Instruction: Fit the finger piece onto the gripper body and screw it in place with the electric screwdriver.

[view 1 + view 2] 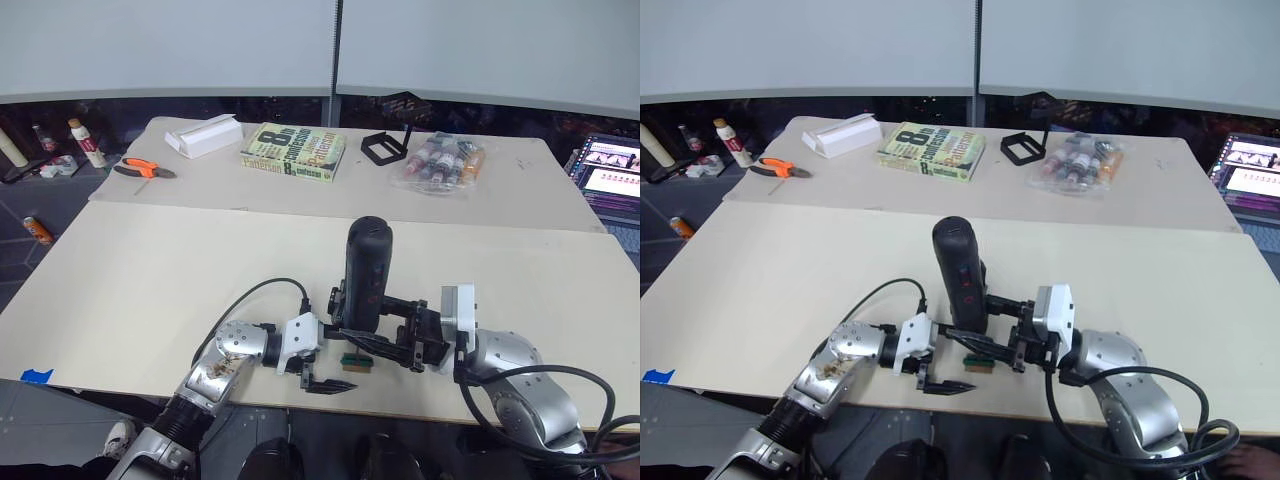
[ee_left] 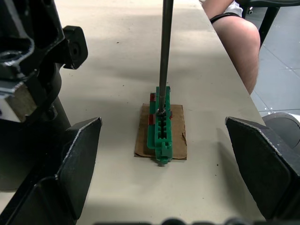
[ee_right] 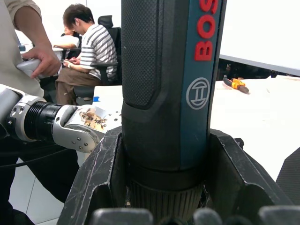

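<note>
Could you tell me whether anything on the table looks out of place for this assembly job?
Yes. The electric screwdriver, upright in the right hand, has its bit on a small green block lying on a brown card, not on a gripper body.

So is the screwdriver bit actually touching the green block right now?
Touching. In the left wrist view the thin bit of the electric screwdriver comes straight down and its tip sits in the top of the green block, with no gap visible.
</note>
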